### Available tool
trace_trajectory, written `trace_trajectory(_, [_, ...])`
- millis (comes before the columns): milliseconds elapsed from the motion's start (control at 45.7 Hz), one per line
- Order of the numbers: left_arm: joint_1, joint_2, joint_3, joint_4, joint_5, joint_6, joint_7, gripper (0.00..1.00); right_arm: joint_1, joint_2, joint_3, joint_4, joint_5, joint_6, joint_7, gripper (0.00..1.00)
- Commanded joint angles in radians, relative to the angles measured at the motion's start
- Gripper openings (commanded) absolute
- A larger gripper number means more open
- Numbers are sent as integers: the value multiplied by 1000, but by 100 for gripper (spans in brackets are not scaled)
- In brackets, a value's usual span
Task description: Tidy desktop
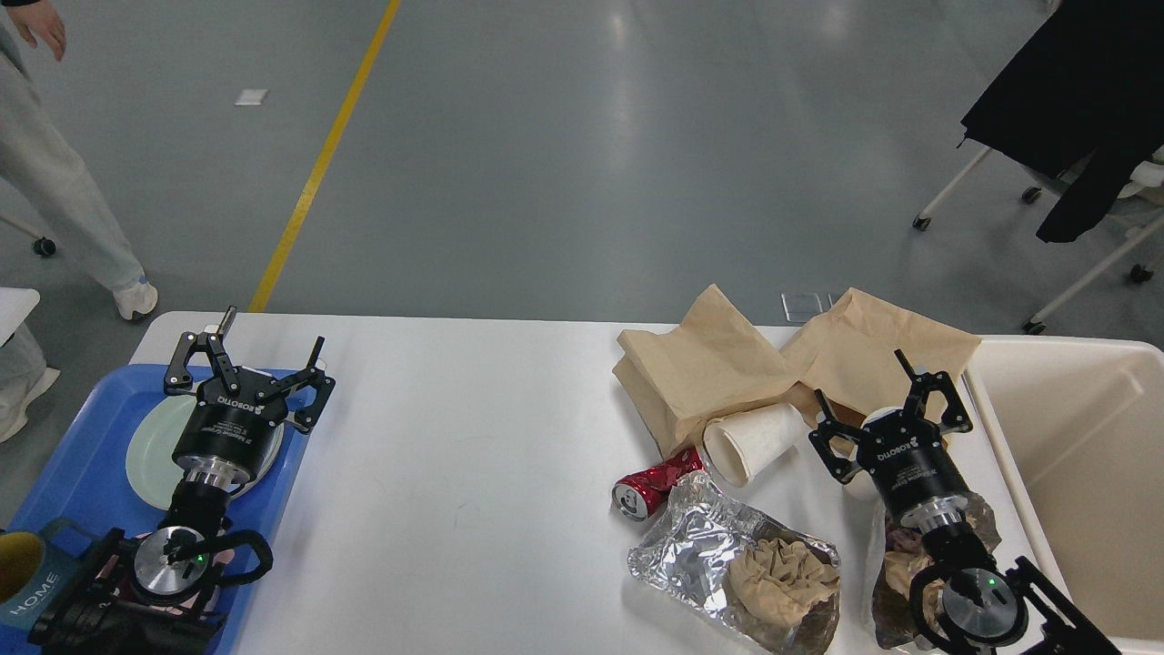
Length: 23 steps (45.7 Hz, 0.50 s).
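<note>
Across the white desktop point(473, 437), litter at right, both hands point(244, 350) point(868, 387) spread, empty

- I see a red can point(647, 484) lying beside a tipped white paper cup point(755, 439).
- 2 brown paper bags point(718, 364) lie behind them.
- Crumpled foil point(700, 546) holds brown paper.

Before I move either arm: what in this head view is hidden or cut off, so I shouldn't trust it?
- Pale green round plate on the blue plastic tray: the left gripper and its wrist cover its right part.
- Second crumpled foil wrapper: mostly behind the right arm and cut by the bottom edge.
- Small white object behind the right gripper: too covered to identify.
- Teal mug marked HOME: cut by the left edge.
</note>
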Motion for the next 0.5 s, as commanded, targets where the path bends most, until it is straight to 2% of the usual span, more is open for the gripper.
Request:
trace_trajectory(0, [0,0,0,0,0,0,0,97,1,0,0,0,0,0,0,100])
trace_trajectory(306, [0,0,0,0,0,0,0,97,7,-3,20,3,2,-9,-2,100])
trace_trajectory(481, [0,0,0,0,0,0,0,97,19,-95,86,6,2,-17,-12,100])
